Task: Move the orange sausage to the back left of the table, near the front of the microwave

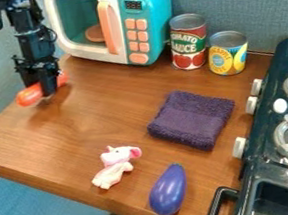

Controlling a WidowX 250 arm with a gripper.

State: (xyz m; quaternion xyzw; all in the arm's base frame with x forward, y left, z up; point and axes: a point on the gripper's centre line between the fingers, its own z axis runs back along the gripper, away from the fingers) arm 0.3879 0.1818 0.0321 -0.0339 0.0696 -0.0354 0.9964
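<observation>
At the upper left, my black gripper points down near the table's left edge, shut on an orange-red, sausage-shaped toy. Both ends of the toy stick out from the fingers, and its middle is partly hidden by them. A white and pink toy mouse lies near the front edge of the table. To its right is a glossy purple toy eggplant. Behind these two rests a folded dark purple cloth.
A teal and white toy microwave stands at the back, right of the gripper. Two cans, one red-labelled and one yellow-labelled, stand beside it. A dark toy stove with burners and knobs lines the right side of the wooden table.
</observation>
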